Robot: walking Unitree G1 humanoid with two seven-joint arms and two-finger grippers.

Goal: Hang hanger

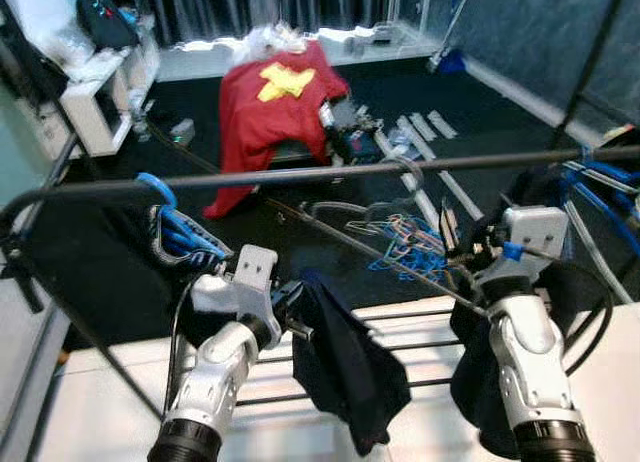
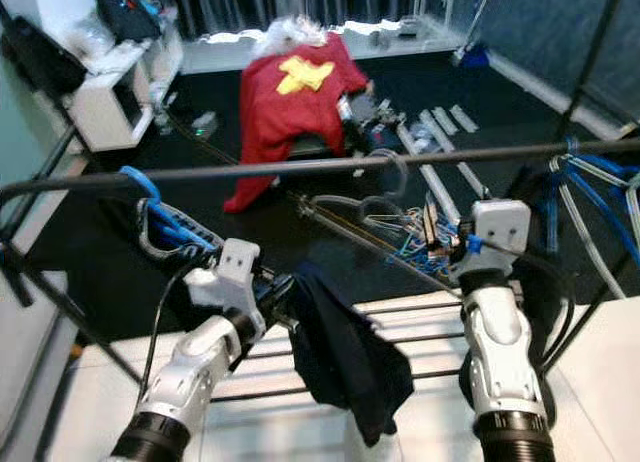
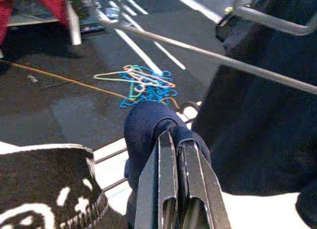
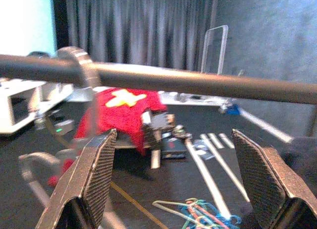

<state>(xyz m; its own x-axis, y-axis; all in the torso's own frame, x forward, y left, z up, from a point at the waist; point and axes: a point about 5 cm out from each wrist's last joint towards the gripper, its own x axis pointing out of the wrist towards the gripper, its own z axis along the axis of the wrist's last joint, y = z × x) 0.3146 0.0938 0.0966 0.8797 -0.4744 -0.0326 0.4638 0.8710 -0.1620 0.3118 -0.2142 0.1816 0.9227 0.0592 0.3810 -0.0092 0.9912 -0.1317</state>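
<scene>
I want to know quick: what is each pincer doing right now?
Left pincer: shut on the dark navy cloth.
Right pincer: open, holding nothing, just below the black rail where a grey hanger hook sits.

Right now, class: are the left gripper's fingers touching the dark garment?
Touching. The left wrist view shows the fingers closed together, pinching a fold of the dark garment at their tips.

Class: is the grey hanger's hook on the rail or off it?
On. The grey hanger's hook curls over the dark rail, in front of the open right tool.
</scene>
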